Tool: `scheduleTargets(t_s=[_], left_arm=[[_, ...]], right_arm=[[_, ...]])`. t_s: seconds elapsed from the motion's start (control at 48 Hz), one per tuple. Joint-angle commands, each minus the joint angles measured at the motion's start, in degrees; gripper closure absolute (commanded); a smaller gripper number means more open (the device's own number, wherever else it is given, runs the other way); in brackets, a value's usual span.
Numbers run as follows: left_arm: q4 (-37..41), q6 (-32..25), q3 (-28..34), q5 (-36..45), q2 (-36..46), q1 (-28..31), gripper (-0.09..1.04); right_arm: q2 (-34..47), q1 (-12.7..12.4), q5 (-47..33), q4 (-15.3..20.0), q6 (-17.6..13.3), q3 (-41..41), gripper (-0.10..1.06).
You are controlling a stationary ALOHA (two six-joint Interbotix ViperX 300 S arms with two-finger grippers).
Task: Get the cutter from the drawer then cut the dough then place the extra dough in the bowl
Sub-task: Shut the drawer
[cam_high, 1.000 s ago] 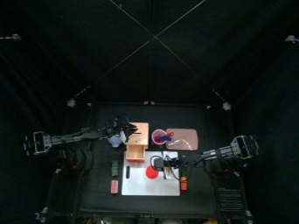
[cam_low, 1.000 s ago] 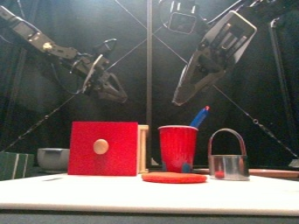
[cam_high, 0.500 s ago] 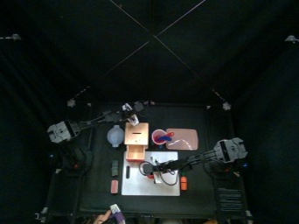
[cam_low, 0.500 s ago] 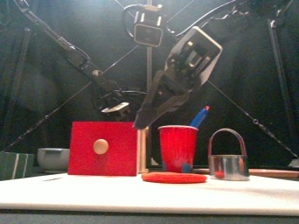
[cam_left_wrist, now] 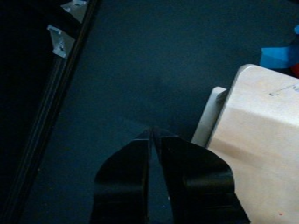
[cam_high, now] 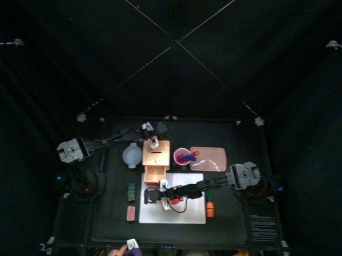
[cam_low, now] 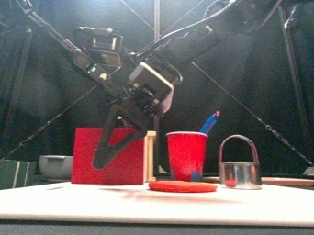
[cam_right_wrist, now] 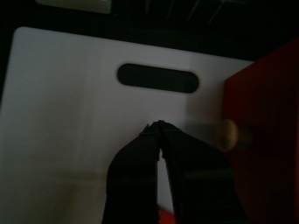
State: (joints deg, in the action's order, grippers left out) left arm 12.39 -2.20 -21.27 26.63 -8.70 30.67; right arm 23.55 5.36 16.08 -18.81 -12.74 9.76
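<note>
Both pincers are pinched shut on nothing, so you have no hold on anything. Starting at your far left in the front view, the blue-grey bowl sits empty-looking and low on the table, well apart from either arm. Next comes the wooden box. Your left gripper hangs over the black table just beside the box's back edge, jaws pressed together, touching nothing that you can see.

The red drawer front faces you. Your right gripper has reached past the middle and hangs before it, over the white board, tips meeting. The drawer's pale knob lies just beside those tips, not between them.

Further right, the flat red dough lies on the board before the red cup, from which a blue knife sticks up. The cup stands beside the pink tray.

Rightmost, the cutter stands upright, handle raised, just beside the dough.
</note>
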Motion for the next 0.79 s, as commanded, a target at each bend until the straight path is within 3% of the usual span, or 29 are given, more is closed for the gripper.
scheduleTargets(t_s=[0.021, 0.562, 0.792], left_arm=[[-0.26, 0.09, 0.35, -0.53, 0.35, -0.18, 0.4], [-0.26, 0.18, 0.53, -0.79, -0.53, -0.18, 0.4], [-0.35, 0.35, 0.44, -1.05, -0.44, -0.26, 0.4]], right_arm=[[-1.32, -1.23, 0.35, -0.97, 0.0, -1.58, 0.81], [-0.97, -10.72, 4.04, -11.69, 0.26, -3.69, 0.81], [-0.18, -11.25, 4.13, -12.3, 0.26, -5.19, 0.81]])
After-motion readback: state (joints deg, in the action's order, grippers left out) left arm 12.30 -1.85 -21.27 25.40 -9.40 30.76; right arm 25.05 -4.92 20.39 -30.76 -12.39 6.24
